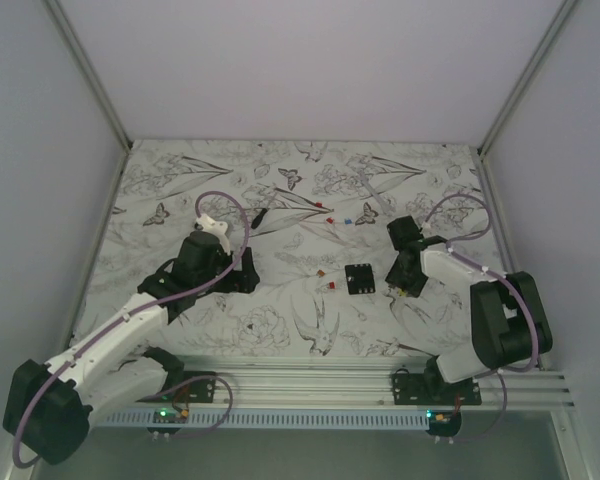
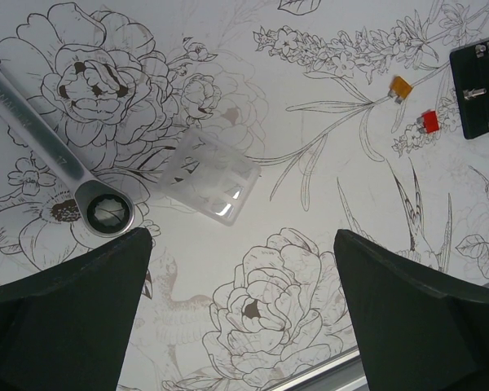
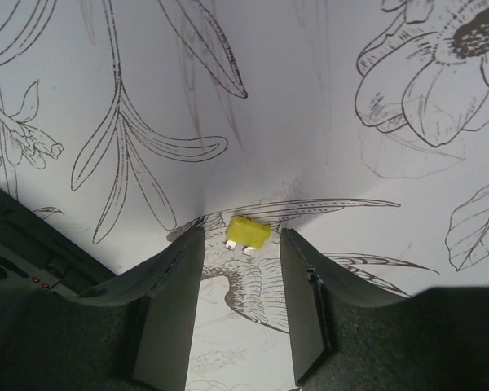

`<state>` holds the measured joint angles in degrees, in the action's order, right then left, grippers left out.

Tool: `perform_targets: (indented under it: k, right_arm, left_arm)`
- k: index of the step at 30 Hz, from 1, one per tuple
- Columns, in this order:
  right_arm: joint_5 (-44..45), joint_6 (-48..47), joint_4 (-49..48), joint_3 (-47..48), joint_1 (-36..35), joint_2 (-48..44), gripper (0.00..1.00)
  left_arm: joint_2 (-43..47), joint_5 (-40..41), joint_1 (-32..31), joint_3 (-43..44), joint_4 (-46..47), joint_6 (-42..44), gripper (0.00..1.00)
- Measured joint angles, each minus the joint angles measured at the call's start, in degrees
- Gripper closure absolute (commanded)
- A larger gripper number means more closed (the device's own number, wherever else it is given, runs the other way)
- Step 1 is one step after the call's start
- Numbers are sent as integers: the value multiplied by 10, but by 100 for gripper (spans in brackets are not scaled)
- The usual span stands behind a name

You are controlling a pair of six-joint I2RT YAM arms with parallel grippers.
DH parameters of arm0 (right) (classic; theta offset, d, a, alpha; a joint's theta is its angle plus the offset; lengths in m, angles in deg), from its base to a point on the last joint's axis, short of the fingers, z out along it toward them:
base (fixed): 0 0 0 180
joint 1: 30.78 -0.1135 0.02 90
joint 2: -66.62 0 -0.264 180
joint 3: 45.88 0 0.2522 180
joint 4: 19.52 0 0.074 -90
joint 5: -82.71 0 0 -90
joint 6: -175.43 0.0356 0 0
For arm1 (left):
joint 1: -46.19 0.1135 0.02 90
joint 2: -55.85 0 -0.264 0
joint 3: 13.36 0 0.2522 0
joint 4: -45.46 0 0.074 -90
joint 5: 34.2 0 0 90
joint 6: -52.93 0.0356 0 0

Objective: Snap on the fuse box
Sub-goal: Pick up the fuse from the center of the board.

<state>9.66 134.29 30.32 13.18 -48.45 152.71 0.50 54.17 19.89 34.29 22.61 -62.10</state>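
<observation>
Fuse box (image 1: 360,278) lies flat on the mat (image 1: 230,180) between the two arms, nearer the right one, with nothing holding it.

The right gripper (image 3: 242,238) hangs low just to the right of the box, jaws about half apart; a yellow fuse (image 3: 248,232) lies on the mat between its fingertips with a gap showing on each side, so it is straddled and not yet gripped; a corner of the box shows at the left edge of that wrist's view.

The left gripper (image 2: 243,244) is spread wide and holds nothing; a clear cover (image 2: 210,177) lies on the mat ahead of its fingers, a wrench (image 2: 57,155) to the cover's left; further right lie an orange fuse (image 2: 400,86) and a red fuse (image 2: 429,121), both loose and just beside the box.

The step in hand looks like picking up the yellow fuse, so snapping anything onto the box is not yet begun; I judge the clear cover to be the part meant to snap on, though its fit cannot be told from here.

The next move calls for the right fingers to settle the last bit down and close squarely on the fuse's body; it is small and lies flat, so an off-centre pinch could skid or twist it away; then a short carry left to the box.
</observation>
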Motion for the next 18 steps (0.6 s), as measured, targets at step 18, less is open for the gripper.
perform_targets:
  k: [18]
  right_arm:
    - [20, 26, 14, 1, -2, 2, 63]
  left_arm:
    - [6, 0, 0, 0, 0, -2, 0]
